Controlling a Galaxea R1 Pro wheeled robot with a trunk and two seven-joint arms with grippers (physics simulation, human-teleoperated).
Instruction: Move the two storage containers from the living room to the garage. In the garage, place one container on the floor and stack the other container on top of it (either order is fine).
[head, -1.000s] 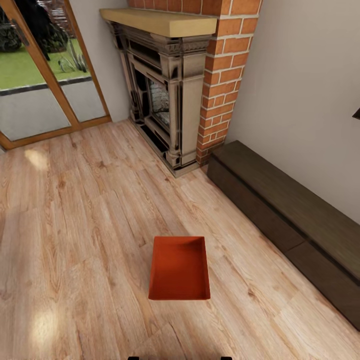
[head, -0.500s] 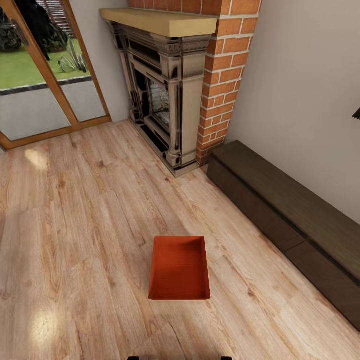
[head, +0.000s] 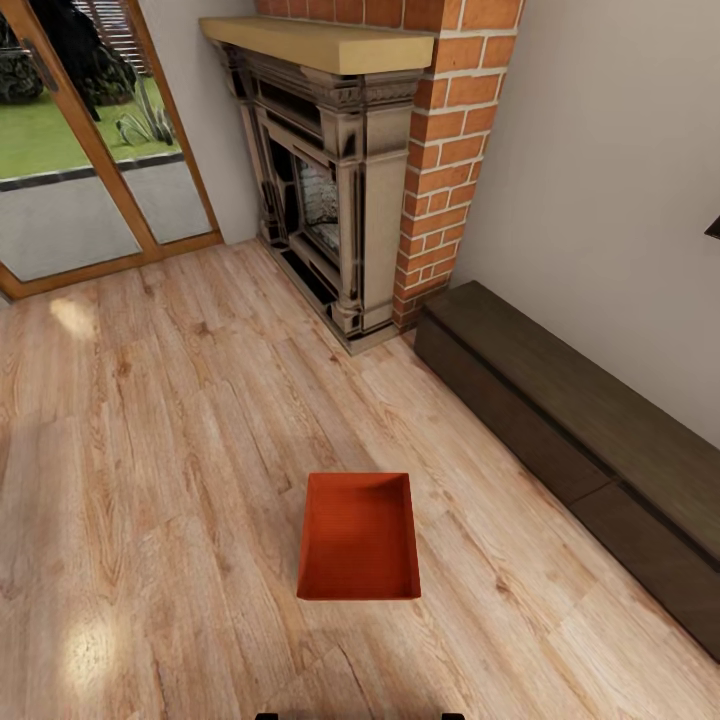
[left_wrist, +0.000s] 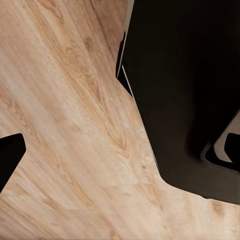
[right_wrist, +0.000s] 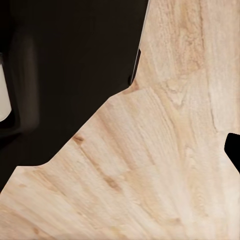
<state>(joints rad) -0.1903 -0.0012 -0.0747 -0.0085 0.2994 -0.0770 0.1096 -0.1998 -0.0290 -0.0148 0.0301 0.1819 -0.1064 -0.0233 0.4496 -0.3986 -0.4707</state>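
One orange-red storage container (head: 358, 540) sits open side up on the light wood plank floor of the living room, low in the head view and just ahead of me. It holds nothing. My left gripper (left_wrist: 120, 160) hangs open over the planks beside my dark base, one fingertip (left_wrist: 10, 157) at each edge of the left wrist view. My right gripper (right_wrist: 120, 150) also points down at the planks. One of its fingertips (right_wrist: 234, 152) shows far out at the frame's edge, the other lost against the dark base. Neither gripper is near the container.
A brick fireplace (head: 340, 190) with a wooden mantel stands ahead. A low dark wooden cabinet (head: 570, 430) runs along the white wall at the right. A glass door (head: 80, 170) with a wood frame is at the far left. Open plank floor (head: 150, 450) lies left of the container.
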